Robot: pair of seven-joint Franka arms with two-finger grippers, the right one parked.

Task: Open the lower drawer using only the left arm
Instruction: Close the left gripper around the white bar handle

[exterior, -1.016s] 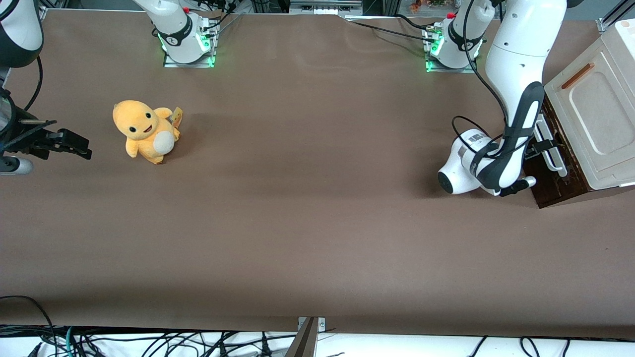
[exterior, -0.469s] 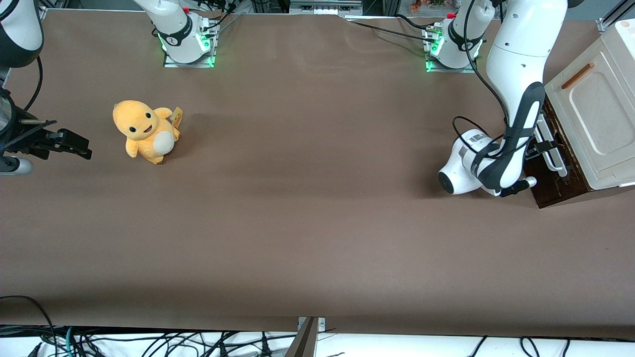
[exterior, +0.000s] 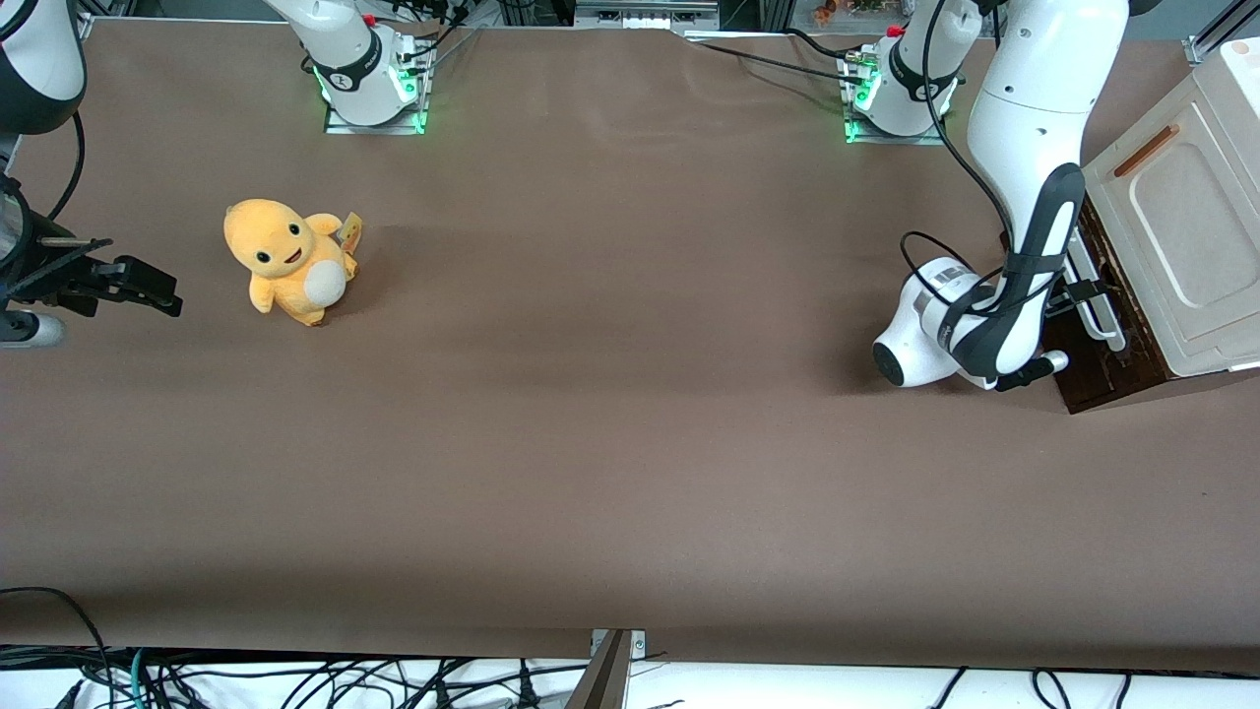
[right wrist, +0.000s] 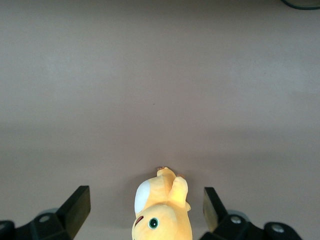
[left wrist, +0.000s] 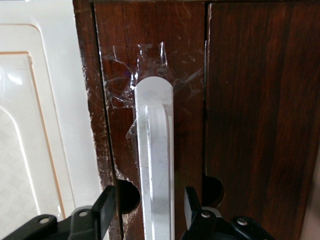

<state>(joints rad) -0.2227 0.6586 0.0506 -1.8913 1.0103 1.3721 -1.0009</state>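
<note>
Glossy white left arm [exterior: 1024, 128], grey inlays, looped black cable, seemingly black gripper [left wrist: 147, 217]

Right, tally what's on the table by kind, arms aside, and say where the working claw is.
Plush toy: 1
Cabinet: 1
Total: 2
The claw is open, its fingers on either side of the lower drawer's white handle.

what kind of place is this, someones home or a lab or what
Most likely a robotics lab bench. The left arm is bolted to a brown-covered table with cables trailing off its edge. Its gripper straddles, open, the lower drawer's white handle. A plush toy serves as a prop.
</note>
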